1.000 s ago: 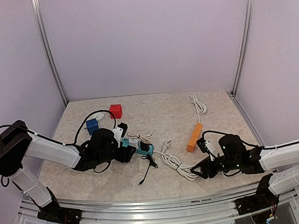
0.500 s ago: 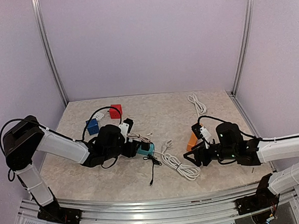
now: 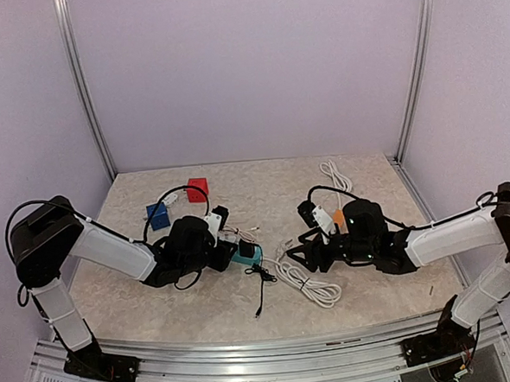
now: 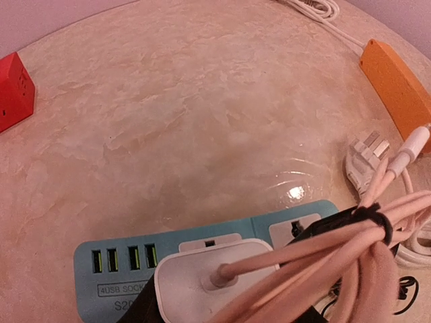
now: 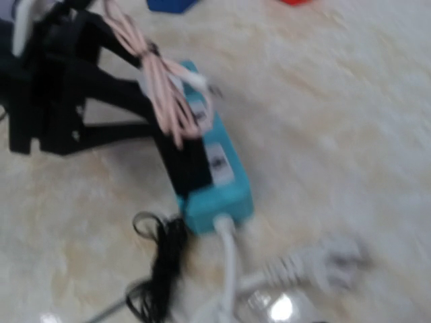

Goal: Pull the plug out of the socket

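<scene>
Compared with a second ago, the right gripper (image 3: 295, 256) is found swung left, near the teal power strip (image 4: 114, 269), with its fingers spread above the white cable (image 3: 311, 284). The white plug (image 4: 215, 272) is seated in the strip and flanked by the left gripper (image 3: 235, 250); whether it is pinched cannot be told.

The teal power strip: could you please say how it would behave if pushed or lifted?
The teal power strip looks rigid and flat, so it would probably slide, not roll. Its white cord trails loose and would likely drag. It looks small, probably light; pulling the white plug may lift it.
</scene>
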You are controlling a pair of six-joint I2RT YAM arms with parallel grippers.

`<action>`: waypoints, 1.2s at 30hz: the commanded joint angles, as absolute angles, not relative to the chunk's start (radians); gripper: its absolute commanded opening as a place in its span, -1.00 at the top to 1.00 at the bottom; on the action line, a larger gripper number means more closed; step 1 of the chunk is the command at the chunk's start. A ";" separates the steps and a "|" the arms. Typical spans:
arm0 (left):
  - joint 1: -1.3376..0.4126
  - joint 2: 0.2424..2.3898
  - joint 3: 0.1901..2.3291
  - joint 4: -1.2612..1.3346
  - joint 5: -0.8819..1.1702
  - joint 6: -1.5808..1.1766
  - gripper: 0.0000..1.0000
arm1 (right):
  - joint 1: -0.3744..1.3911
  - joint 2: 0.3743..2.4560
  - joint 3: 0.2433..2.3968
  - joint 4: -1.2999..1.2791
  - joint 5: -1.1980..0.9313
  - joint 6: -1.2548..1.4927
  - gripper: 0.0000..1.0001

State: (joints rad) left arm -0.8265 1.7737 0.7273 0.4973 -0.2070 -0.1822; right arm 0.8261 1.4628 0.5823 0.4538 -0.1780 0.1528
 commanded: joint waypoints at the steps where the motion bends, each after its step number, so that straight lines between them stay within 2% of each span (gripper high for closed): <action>1: -0.838 1.732 0.690 0.478 -0.169 -0.176 0.51 | 0.872 1.537 0.641 0.546 -0.165 0.093 -0.16; 8: -0.841 1.700 0.687 0.428 -0.127 -0.178 0.60 | 0.932 1.673 0.742 0.564 -0.136 0.018 -0.11; 24: -0.851 1.700 0.685 0.428 -0.090 -0.169 0.63 | 0.962 1.927 0.956 0.508 -0.096 -0.071 0.02; 32: -0.851 1.690 0.686 0.430 -0.081 -0.166 0.63 | 0.962 2.003 1.005 0.507 -0.136 -0.099 0.23; 36: -0.851 1.675 0.686 0.428 -0.084 -0.161 0.64 | 0.961 2.032 1.024 0.490 -0.148 -0.112 0.42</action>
State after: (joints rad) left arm -0.8379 1.7126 0.6960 0.4385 -0.1265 -0.1703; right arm 0.9535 1.9972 0.9966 0.5201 -0.1287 -0.0887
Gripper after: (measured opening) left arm 0.432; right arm 0.323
